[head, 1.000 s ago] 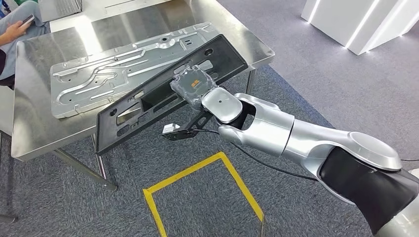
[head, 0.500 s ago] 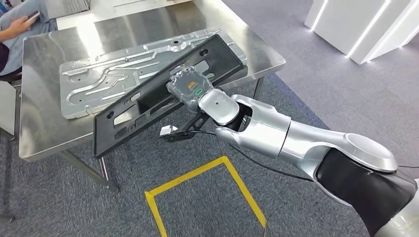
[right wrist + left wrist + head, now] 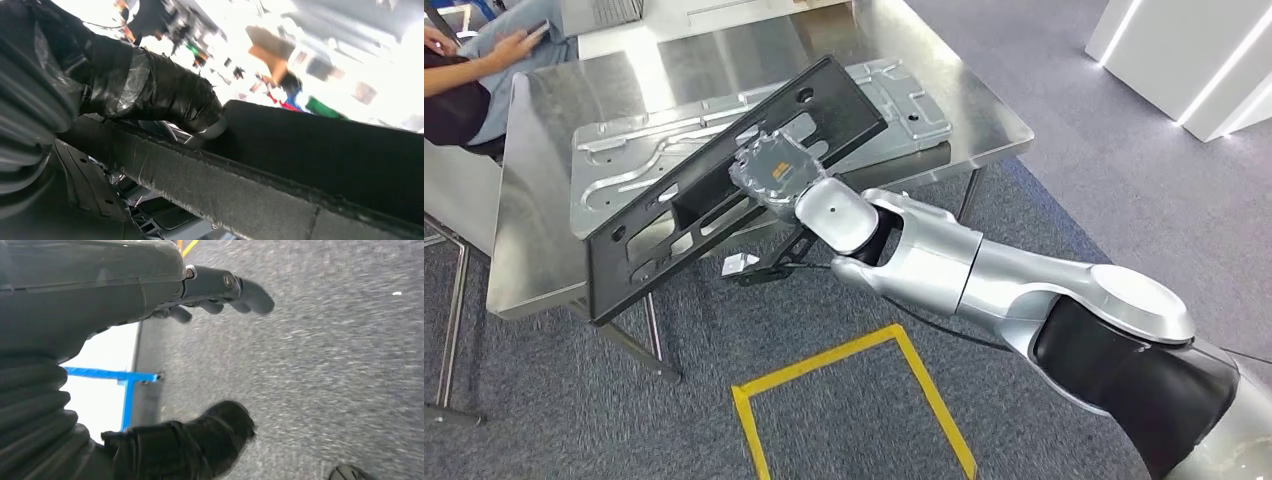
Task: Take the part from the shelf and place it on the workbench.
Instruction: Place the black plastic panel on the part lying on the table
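Right hand (image 3: 774, 172) holds black panel (image 3: 674, 210) above metal plate (image 3: 624, 160) on workbench (image 3: 554, 100).

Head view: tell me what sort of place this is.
Probably a factory demo or training floor: a steel workbench bearing a stamped metal panel, yellow floor tape on grey carpet, and the right hand holding a black part.
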Motion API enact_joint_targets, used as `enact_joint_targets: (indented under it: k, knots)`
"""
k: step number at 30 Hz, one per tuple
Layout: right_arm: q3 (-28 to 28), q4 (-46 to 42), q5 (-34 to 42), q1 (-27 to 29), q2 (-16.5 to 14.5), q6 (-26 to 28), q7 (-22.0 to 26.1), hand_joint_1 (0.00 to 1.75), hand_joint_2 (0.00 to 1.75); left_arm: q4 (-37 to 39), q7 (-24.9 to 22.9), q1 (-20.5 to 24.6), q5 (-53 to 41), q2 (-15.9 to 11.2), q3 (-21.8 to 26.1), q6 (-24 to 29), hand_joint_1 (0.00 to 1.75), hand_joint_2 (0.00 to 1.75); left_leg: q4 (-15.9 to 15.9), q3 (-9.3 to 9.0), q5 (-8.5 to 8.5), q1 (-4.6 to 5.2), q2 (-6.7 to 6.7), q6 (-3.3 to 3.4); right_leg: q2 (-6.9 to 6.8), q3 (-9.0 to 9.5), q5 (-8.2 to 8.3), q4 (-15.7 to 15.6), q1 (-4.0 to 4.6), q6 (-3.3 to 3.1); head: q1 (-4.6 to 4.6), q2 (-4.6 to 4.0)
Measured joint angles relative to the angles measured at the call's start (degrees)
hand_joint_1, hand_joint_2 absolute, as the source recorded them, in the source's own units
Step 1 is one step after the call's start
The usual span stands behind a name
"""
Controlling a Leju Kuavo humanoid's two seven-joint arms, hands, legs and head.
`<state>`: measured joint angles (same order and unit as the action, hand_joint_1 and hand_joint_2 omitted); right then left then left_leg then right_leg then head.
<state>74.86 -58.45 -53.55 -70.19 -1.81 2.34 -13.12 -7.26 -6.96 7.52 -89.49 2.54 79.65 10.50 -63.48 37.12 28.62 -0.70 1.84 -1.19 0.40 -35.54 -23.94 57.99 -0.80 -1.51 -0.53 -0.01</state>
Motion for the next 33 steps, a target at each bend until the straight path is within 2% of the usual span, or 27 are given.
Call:
enact_joint_targets:
  k: [2, 3, 4, 5, 7, 8, 10, 12, 13, 14, 15, 17, 18, 19, 20, 22, 23, 24, 26, 28, 29, 30, 32, 33]
  knots:
    - [0.1, 1.0, -0.4, -0.1, -0.8, 1.2, 0.0, 1.75, 1.75, 0.0, -0.1, 0.0, 0.0, -0.1, 0.0, 0.0, 0.00, 1.75, -7.1, 3.99, 2.43, -0.15, -0.99, -0.56, -1.04, 0.64, -0.48, -0.1, 0.05, -0.27, 0.11, 0.01]
    - [0.1, 1.5, -0.4, -0.1, -1.1, 1.5, 0.0, 1.75, 1.75, 0.0, -0.1, 0.0, 0.0, -0.1, 0.0, 0.0, 0.00, 1.75, -9.3, 5.52, 2.59, -0.21, -1.18, -0.75, -1.56, 0.94, -0.77, -0.1, 0.07, -0.28, 0.14, 0.01]
    - [0.1, 1.9, -0.4, -0.1, -1.4, 1.7, 0.0, 1.75, 1.75, 0.0, -0.1, -0.1, 0.0, -0.2, 0.0, 0.0, 0.00, 1.75, -9.6, 6.10, 1.71, -0.26, -1.36, -0.87, -2.07, 1.28, -1.07, -0.1, 0.08, -0.25, 0.15, 0.01]
    - [0.1, 2.3, -0.4, -0.1, -1.7, 1.7, 0.0, 1.75, 1.75, 0.0, -0.1, -0.2, 0.0, -0.2, 0.0, 0.0, 0.00, 1.75, -7.5, 5.48, -0.20, -0.30, -1.64, -0.89, -2.52, 1.67, -1.39, -0.1, 0.08, -0.17, 0.15, 0.01]
    - [0.1, 2.8, -0.4, -0.3, -2.1, 2.0, -0.1, 1.75, 1.75, 0.0, -0.1, -0.4, 0.0, -0.2, 0.0, 0.0, 0.00, 1.75, 0.1, 2.07, -4.46, -0.10, -3.16, -0.69, -3.29, 2.49, -2.07, -0.1, 0.20, 0.16, 0.16, 0.01]
    - [0.1, 3.1, -0.4, -0.5, -2.2, 2.3, -0.2, 1.75, 1.75, 0.0, -0.1, -0.3, 0.0, -0.2, 0.0, 0.0, 0.00, 1.75, 3.3, 0.59, -5.66, 0.14, -3.89, -0.40, -3.61, 2.75, -2.36, 0.0, 0.36, 0.39, 0.17, 0.00]
    - [0.1, 3.5, -0.5, -1.1, -2.3, 3.5, -0.9, 1.75, 1.75, 0.0, -0.1, -0.2, 0.0, -0.2, 0.0, 0.0, 0.00, 1.75, 5.7, -0.55, -5.84, 0.64, -4.50, 0.29, -4.29, 2.98, -2.77, -0.1, 0.69, 0.91, 0.17, 0.01]
    - [0.1, 3.7, -0.7, -1.8, -2.4, 5.5, -1.9, 1.75, 1.75, 0.0, -0.3, -0.2, -0.1, -0.3, 0.0, 0.1, 0.00, 1.75, 5.9, -0.59, -5.73, 0.52, -3.67, 0.98, -4.73, 3.11, -3.20, -0.1, 0.73, 1.46, 0.14, 0.01]
    - [0.0, 3.8, -0.9, -2.1, -2.4, 6.7, -2.5, 1.75, 1.75, 0.0, -0.4, -0.3, -0.2, -0.3, 0.0, 0.2, 0.00, 1.75, 6.1, -0.82, -5.66, 0.38, -3.33, 1.30, -4.18, 2.90, -3.74, 0.6, 0.67, 1.74, 0.11, 0.01]
    - [-0.1, 3.8, -1.3, -2.4, -2.4, 8.0, -3.0, 1.75, 1.75, 0.0, -0.4, -0.3, -0.2, -0.3, 0.0, 0.3, 0.00, 1.75, 6.3, -1.10, -5.60, 0.23, -3.10, 1.63, -3.32, 2.18, -4.63, 2.3, 0.61, 1.96, 0.04, 0.01]
    - [-0.2, 3.8, -1.7, -2.7, -2.3, 9.4, -3.4, 1.75, 1.75, 0.0, -0.4, -0.3, -0.3, -0.2, 0.0, 0.3, 0.00, 1.75, 6.4, -1.37, -5.50, 0.11, -2.92, 1.97, -2.22, 0.61, -5.99, 5.3, 0.52, 2.12, -0.02, 0.01]
    - [-0.4, 3.8, -2.3, -2.8, -1.9, 11.4, -3.9, 1.75, 1.75, 0.0, -0.4, -0.2, -0.4, -0.2, 0.0, 0.3, 0.00, 1.75, 6.4, -1.74, -5.15, 0.20, -2.47, 2.53, -0.89, -3.87, -8.60, 13.1, 0.51, 2.17, -0.12, 0.01]
    - [-0.5, 3.9, -2.4, -2.6, -1.7, 11.8, -3.9, 1.75, 1.75, 0.0, -0.3, -0.2, -0.4, -0.3, 0.0, 0.3, 0.00, 1.75, 6.4, -1.99, -4.93, 0.23, -2.16, 2.71, -0.67, -5.90, -8.99, 16.1, 0.50, 2.15, -0.14, 0.01]
    - [-0.6, 3.9, -2.5, -2.2, -1.6, 11.9, -3.7, 1.75, 1.75, 0.0, -0.2, -0.1, -0.4, -0.3, 0.0, 0.3, 0.00, 1.75, 6.3, -2.28, -4.69, 0.24, -1.85, 2.78, -0.57, -7.02, -8.34, 17.0, 0.48, 2.11, -0.14, 0.01]
    - [-0.6, 3.9, -2.5, -1.9, -1.4, 11.8, -3.5, 1.75, 1.75, 0.0, -0.1, -0.1, -0.4, -0.3, 0.0, 0.2, 0.00, 1.75, 6.3, -2.60, -4.40, 0.25, -1.53, 2.77, -0.54, -7.20, -6.67, 15.9, 0.44, 2.02, -0.14, 0.01]
    - [-0.6, 3.9, -2.7, -1.6, -1.2, 11.4, -3.2, 1.75, 1.75, 0.0, 0.0, -0.1, -0.4, -0.4, 0.0, 0.1, 0.00, 1.75, 5.8, -3.05, -3.69, 0.27, -0.98, 2.48, -0.49, -5.19, -1.81, 9.1, 0.37, 1.65, -0.15, 0.01]
    - [-0.7, 3.8, -2.7, -1.6, -1.1, 11.2, -3.1, 1.75, 1.75, 0.0, 0.1, -0.1, -0.5, -0.4, 0.0, 0.0, 0.00, 1.75, 5.4, -3.08, -3.24, 0.40, -0.73, 2.22, -0.43, -3.86, -0.13, 5.6, 0.40, 1.43, -0.09, 0.01]
    - [-0.7, 3.8, -2.8, -1.7, -1.0, 10.9, -3.1, 1.75, 1.75, 0.0, 0.1, -0.1, -0.5, -0.5, 0.0, -0.1, 0.00, 1.75, 5.1, -3.03, -2.88, 0.49, -0.57, 1.93, -0.37, -2.87, 0.79, 3.1, 0.46, 1.24, -0.06, 0.01]
    - [-0.8, 3.8, -2.8, -1.8, -0.8, 10.1, -3.1, 1.75, 1.75, 0.0, 0.2, -0.1, -0.5, -0.6, 0.0, -0.3, 0.00, 1.75, 4.8, -2.96, -2.39, 0.56, -0.42, 1.30, -0.27, -2.07, 0.58, 1.6, 0.68, 0.87, -0.04, 0.01]
    - [-0.9, 3.8, -2.9, -1.7, -0.7, 9.2, -3.1, 1.75, 1.75, 0.0, 0.2, -0.2, -0.5, -0.7, 0.0, -0.4, 0.00, 1.75, 4.6, -2.86, -1.87, 0.36, -0.56, 0.71, -0.23, -1.79, 0.58, 1.3, 0.47, 0.39, -0.08, 0.01]
    - [-0.9, 3.8, -3.0, -1.8, -0.6, 8.8, -3.1, 1.75, 1.75, 0.0, 0.2, -0.2, -0.5, -0.8, 0.0, -0.4, 0.00, 1.75, 3.4, -2.37, -1.09, 0.27, -0.74, 0.39, -0.22, -1.56, 0.58, 1.0, 0.29, 0.15, 0.06, 0.01]
    - [-1.0, 3.8, -3.2, -1.8, -0.6, 8.4, -3.1, 1.75, 1.75, 0.0, 0.2, -0.2, -0.5, -0.9, 0.0, -0.5, 0.00, 1.75, 1.3, -1.33, 0.12, 0.17, -0.93, 0.06, -0.23, -1.30, 0.54, 0.8, 0.13, -0.07, 0.16, 0.01]
    - [-1.0, 3.8, -3.3, -1.7, -0.5, 7.9, -3.1, 1.75, 1.75, 0.0, 0.3, -0.2, -0.5, -1.1, 0.0, -0.5, 0.00, 1.75, -5.7, 2.20, 2.92, -0.03, -1.29, -0.55, -0.26, -0.87, 0.19, 0.8, 0.15, -0.39, 0.37, 0.01]
    - [-1.0, 3.8, -3.3, -1.6, -0.4, 7.8, -3.1, 1.75, 1.75, 0.0, 0.3, -0.2, -0.5, -1.2, 0.0, -0.5, 0.00, 1.75, -8.6, 3.90, 3.51, -0.10, -1.37, -0.75, -0.26, -0.64, -0.03, 0.9, 0.16, -0.46, 0.34, 0.01]
